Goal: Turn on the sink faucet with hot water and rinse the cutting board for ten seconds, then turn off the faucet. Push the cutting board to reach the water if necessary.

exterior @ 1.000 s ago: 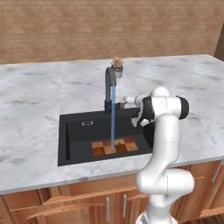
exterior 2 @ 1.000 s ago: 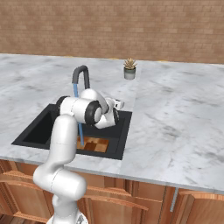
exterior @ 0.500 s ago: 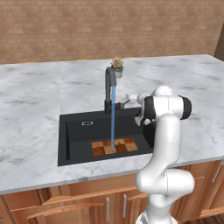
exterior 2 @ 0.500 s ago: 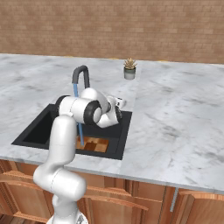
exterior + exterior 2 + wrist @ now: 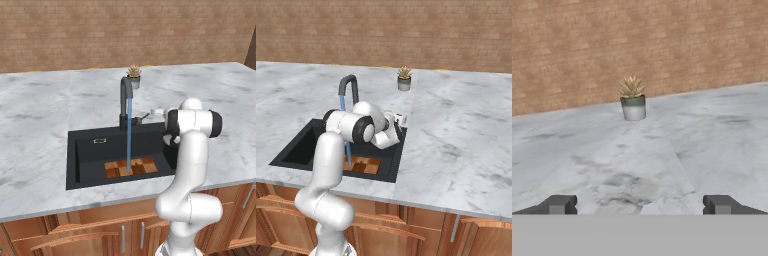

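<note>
Nearest the base, the cutting board [image 5: 131,168] lies flat on the floor of the sink [image 5: 90,155], toward its front right part, and the water [image 5: 129,135] falls as a thin blue stream straight onto the board's checkered top, so the rinse appears to be under way and no push looks needed. Just beyond and to the right, the gripper [image 5: 639,205] hangs released, its two finger tips [image 5: 558,204] standing wide apart with nothing between them, pointed across the marble counter [image 5: 662,150] toward the back wall. From the base views the hand sits close to the lever at the foot of the sink faucet [image 5: 125,97], though whether it touches the lever cannot be told. The chief risk is timing: shutting the water off too soon would leave the rinse short. A second risk is the return to the lever: since the hand camera looks past the faucet, a blind sweep could miss the small handle, knock it the wrong way toward cold, or strike the gooseneck. Farther back, the potted plant [image 5: 632,99] stands on the counter behind the faucet; an overlong reach past the lever could tip it.
</note>
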Tool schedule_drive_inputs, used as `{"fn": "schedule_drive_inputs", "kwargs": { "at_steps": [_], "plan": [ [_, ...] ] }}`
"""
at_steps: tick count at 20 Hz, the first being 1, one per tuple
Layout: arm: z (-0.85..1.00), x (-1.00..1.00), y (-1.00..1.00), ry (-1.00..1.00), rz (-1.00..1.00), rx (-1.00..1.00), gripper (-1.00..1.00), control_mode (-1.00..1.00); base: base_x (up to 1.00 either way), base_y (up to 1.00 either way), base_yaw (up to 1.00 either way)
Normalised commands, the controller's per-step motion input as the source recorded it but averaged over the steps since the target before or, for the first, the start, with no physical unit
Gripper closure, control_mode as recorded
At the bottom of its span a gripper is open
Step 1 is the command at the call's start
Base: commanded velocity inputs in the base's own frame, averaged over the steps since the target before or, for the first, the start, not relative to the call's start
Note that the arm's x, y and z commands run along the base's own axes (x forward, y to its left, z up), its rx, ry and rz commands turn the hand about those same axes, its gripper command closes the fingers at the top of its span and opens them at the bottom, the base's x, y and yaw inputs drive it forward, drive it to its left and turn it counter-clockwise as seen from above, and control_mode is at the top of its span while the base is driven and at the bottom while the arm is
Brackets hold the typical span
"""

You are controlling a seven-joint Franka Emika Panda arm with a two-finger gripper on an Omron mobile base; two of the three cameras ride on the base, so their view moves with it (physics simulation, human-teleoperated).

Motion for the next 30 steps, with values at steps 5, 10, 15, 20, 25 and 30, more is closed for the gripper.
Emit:
{"fn": "schedule_drive_inputs", "kwargs": {
  "at_steps": [5, 10, 15, 20, 25, 30],
  "plan": [
    [-0.14, 0.05, -0.19, 0.0, 0.07, 0.0, -1.0, -1.0, 0.0, 0.0, 0.0],
    [-0.2, 0.04, -0.02, 0.0, 0.12, 0.0, -1.0, -1.0, 0.0, 0.0, 0.0],
    [-0.05, 0.02, 0.0, -0.01, 0.08, 0.0, -1.0, -1.0, 0.0, 0.0, 0.0],
    [0.0, 0.13, 0.0, 0.0, 0.01, 0.0, -1.0, -1.0, 0.0, 0.0, 0.0],
    [-0.14, 0.07, -0.05, -0.01, 0.0, 0.0, -1.0, -1.0, 0.0, 0.0, 0.0],
    [-0.29, -0.01, -0.01, -0.02, 0.0, 0.0, -1.0, -1.0, 0.0, 0.0, 0.0]
  ]
}}
